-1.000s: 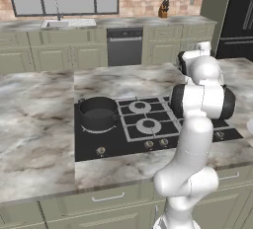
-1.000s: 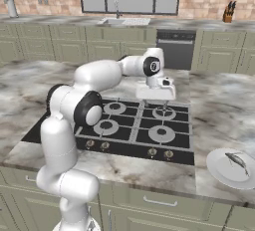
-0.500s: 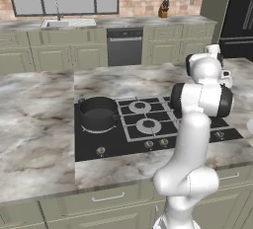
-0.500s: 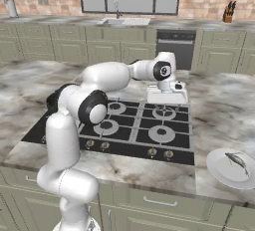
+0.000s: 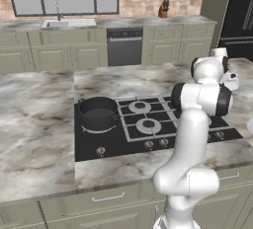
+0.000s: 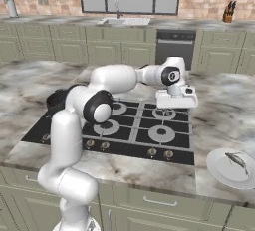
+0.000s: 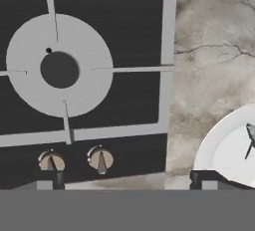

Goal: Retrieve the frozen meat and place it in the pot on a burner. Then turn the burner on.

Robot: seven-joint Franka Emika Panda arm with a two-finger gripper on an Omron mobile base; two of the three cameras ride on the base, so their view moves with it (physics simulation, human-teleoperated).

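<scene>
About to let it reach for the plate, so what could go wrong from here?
1. The meat is thin and lies flat on the white plate; the open gripper may scrape or shove the plate instead of gripping.
2. The plate sits near the counter's front edge; a nudge could slide it off.
3. The pot is across the cooktop: long carry.

Nothing readable turned up anywhere: no text, labels, brands, numbers or signs on any surface.

- Marbled island counter [image 5: 34, 124], carrying black cooktop [image 6: 74, 120].
- Dark pot [image 5: 98, 113] seated on left burner [image 5: 81, 130].
- White plate [image 6: 230, 169] resting right of cooktop.
</scene>
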